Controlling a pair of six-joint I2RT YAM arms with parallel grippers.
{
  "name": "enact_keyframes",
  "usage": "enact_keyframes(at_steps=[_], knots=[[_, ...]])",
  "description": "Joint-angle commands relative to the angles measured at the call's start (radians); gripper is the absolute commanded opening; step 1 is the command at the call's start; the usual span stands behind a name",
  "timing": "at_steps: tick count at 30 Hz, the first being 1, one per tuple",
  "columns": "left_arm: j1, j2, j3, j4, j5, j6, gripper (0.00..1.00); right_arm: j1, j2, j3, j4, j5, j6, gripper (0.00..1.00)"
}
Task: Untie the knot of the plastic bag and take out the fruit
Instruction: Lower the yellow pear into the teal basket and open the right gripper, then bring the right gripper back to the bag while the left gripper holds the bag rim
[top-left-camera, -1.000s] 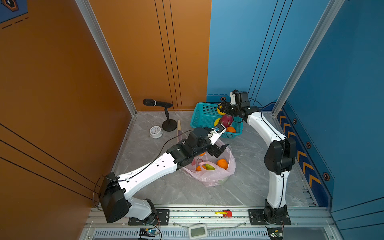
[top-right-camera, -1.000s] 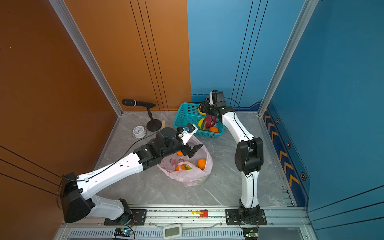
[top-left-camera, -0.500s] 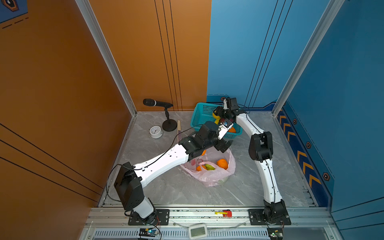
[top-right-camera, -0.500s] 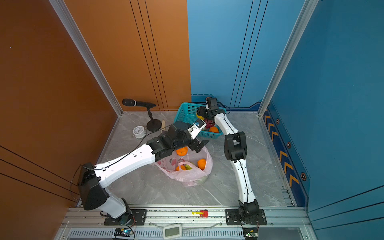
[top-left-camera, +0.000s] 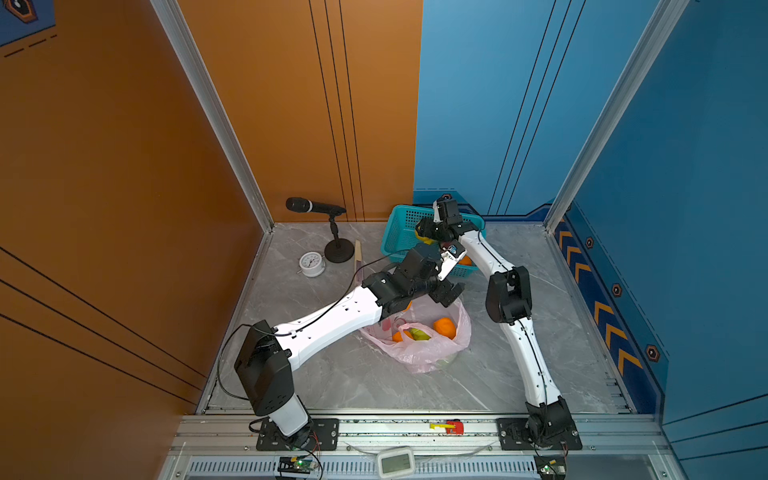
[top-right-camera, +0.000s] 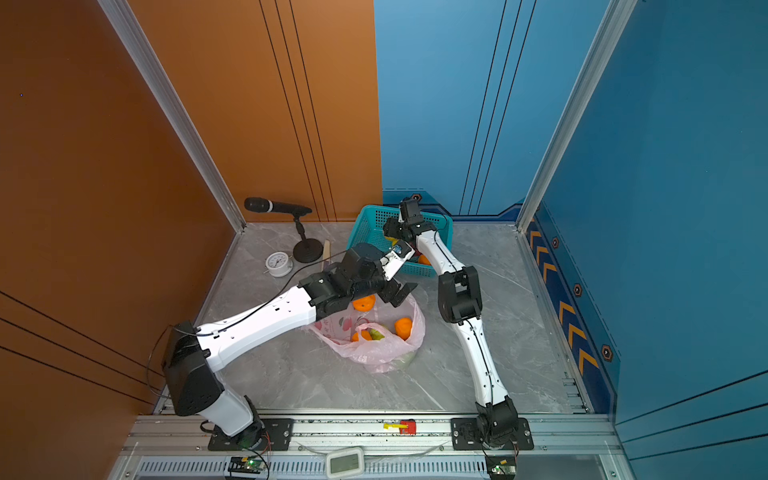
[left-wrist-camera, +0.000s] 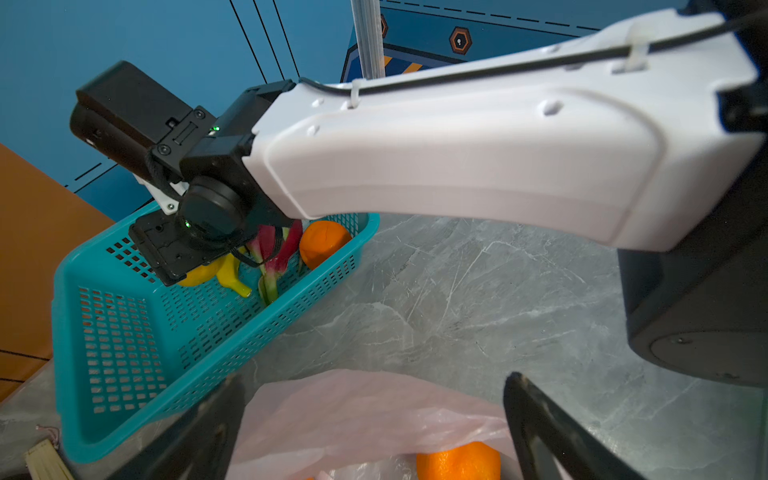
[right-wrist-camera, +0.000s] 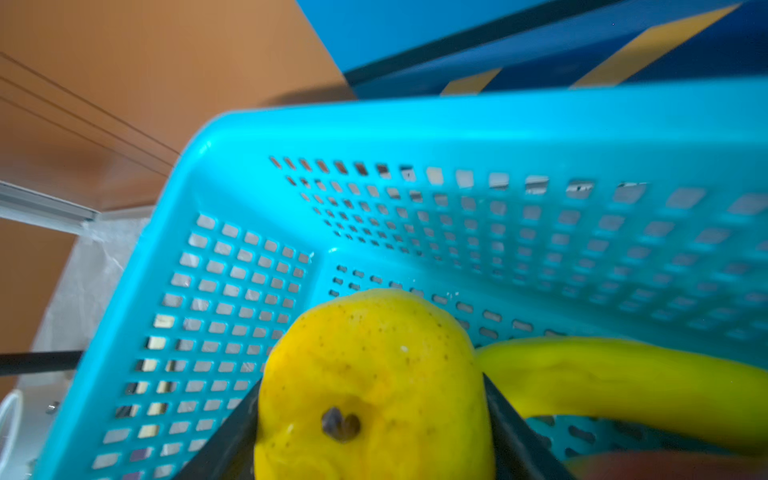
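Plastic bag (top-left-camera: 419, 357): pink, crumpled, on the grey marble floor just beyond the front rail, where a small white display (top-left-camera: 395, 461) and a red-and-yellow tool (top-left-camera: 449, 427) sit. Mouth slack, open upward. Two oranges (top-left-camera: 444, 327) and a green-yellow piece (top-left-camera: 419, 334) show inside.

Left forearm (top-left-camera: 332, 320) lies across the bag's far left edge and hides that part in both top views. Left gripper (left-wrist-camera: 374, 380) hovers over the bag's far rim, fingers (left-wrist-camera: 208, 428) spread wide, nothing between them. A lone orange (top-right-camera: 364, 301) sits under that wrist. In or out of the bag, cannot tell.

Just behind, near the back wall: teal basket (left-wrist-camera: 116, 353). Right arm (left-wrist-camera: 457, 145) reaches over it and blocks much of the contents. Right gripper (right-wrist-camera: 370, 382) is down inside, jaws clamped on a yellow fruit (right-wrist-camera: 365, 332), with a banana (right-wrist-camera: 623, 374) beside it. Dragon fruit (left-wrist-camera: 278, 249) and an orange (left-wrist-camera: 324, 245) are also in the basket.

Left of the basket: wooden stick (top-left-camera: 357, 257), white dial clock (top-left-camera: 311, 264), microphone on stand (top-left-camera: 316, 205).
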Motion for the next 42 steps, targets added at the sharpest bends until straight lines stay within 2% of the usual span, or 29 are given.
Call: enact_keyframes(at_steps=[1, 6, 14, 17, 22, 27, 28, 33, 42], knots=[[0.01, -0.044, -0.021, 0.002, -0.03, -0.02, 0.98, 0.003, 0.034, 0.013, -0.105, 0.062, -0.071, 0.66], [0.01, -0.089, -0.065, 0.005, -0.047, -0.038, 0.98, 0.007, -0.023, 0.013, -0.123, 0.05, -0.09, 0.78], [0.007, -0.186, -0.15, 0.043, -0.092, -0.117, 0.98, 0.005, -0.176, -0.005, -0.189, 0.001, -0.092, 0.88], [0.007, -0.214, -0.167, 0.022, -0.098, -0.161, 0.99, 0.005, -0.26, -0.063, -0.209, -0.013, -0.09, 0.91], [0.006, -0.267, -0.207, -0.023, -0.104, -0.231, 0.94, 0.004, -0.466, -0.257, -0.195, -0.013, -0.097, 0.91], [0.003, -0.294, -0.251, -0.072, -0.126, -0.312, 0.87, 0.004, -0.761, -0.553, -0.117, 0.003, -0.101, 0.92], [0.001, -0.297, -0.258, -0.086, -0.133, -0.324, 0.83, 0.005, -0.823, -0.619, -0.099, 0.008, -0.099, 0.92], [0.001, -0.317, -0.309, -0.121, -0.148, -0.381, 0.72, 0.022, -1.081, -0.9, -0.035, 0.037, -0.075, 0.92], [0.001, -0.343, -0.394, -0.166, -0.101, -0.428, 0.57, 0.144, -1.411, -1.203, -0.048, 0.128, -0.059, 0.93]])
